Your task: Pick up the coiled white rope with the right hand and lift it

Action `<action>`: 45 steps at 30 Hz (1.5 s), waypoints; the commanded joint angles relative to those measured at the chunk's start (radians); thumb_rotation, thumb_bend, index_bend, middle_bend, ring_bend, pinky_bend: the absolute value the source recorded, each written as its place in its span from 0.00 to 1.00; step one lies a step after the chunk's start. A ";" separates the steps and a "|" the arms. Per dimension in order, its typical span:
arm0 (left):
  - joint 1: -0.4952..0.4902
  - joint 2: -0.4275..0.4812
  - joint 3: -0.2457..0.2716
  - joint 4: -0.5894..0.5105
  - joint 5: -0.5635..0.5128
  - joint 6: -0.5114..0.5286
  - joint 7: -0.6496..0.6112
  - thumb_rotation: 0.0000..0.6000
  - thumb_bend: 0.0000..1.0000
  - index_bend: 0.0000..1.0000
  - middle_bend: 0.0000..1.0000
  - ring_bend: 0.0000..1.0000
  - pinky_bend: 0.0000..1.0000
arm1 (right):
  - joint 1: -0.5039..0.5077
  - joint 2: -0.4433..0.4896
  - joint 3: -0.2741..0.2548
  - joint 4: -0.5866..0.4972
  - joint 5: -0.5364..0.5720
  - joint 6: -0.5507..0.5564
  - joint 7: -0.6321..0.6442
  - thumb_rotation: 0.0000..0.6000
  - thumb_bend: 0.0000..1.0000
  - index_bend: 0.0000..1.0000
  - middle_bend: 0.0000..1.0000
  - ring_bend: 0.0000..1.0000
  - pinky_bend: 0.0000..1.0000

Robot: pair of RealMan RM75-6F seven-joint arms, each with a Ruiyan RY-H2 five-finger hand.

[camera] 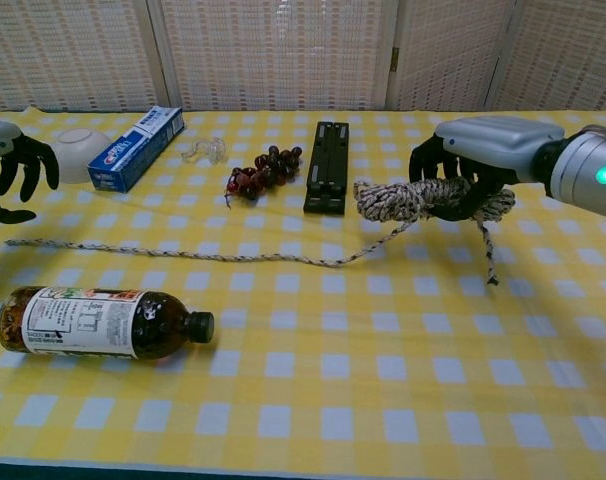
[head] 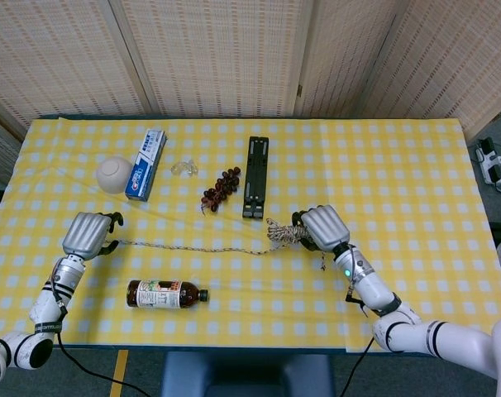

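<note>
The coiled white rope (camera: 403, 200) hangs a little above the cloth, gripped by my right hand (camera: 473, 160), whose dark fingers curl around the coil. In the head view the right hand (head: 323, 227) covers part of the coil (head: 282, 234). One long strand (camera: 183, 252) trails left along the table toward my left hand; a short end dangles below the right hand. My left hand (head: 89, 234) hovers at the table's left side, fingers apart, holding nothing; its fingers (camera: 23, 165) show at the chest view's left edge.
A brown bottle (camera: 93, 322) lies on its side at front left. A black folded stand (camera: 328, 165), grapes (camera: 261, 170), a toothpaste box (camera: 138, 147), a white bowl (camera: 75, 150) and a clear small object (camera: 205, 152) sit toward the back.
</note>
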 commanded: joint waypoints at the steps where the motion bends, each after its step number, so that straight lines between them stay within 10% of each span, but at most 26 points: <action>1: -0.005 -0.024 0.010 0.034 -0.018 -0.019 -0.029 1.00 0.32 0.46 0.73 0.71 0.76 | 0.005 -0.003 0.001 -0.003 0.012 -0.006 -0.013 1.00 0.58 0.64 0.55 0.56 0.50; 45: -0.058 -0.179 0.040 0.245 -0.104 -0.117 -0.070 1.00 0.40 0.55 0.85 0.81 0.82 | 0.037 -0.033 0.001 0.005 0.078 -0.012 -0.066 1.00 0.58 0.64 0.55 0.57 0.50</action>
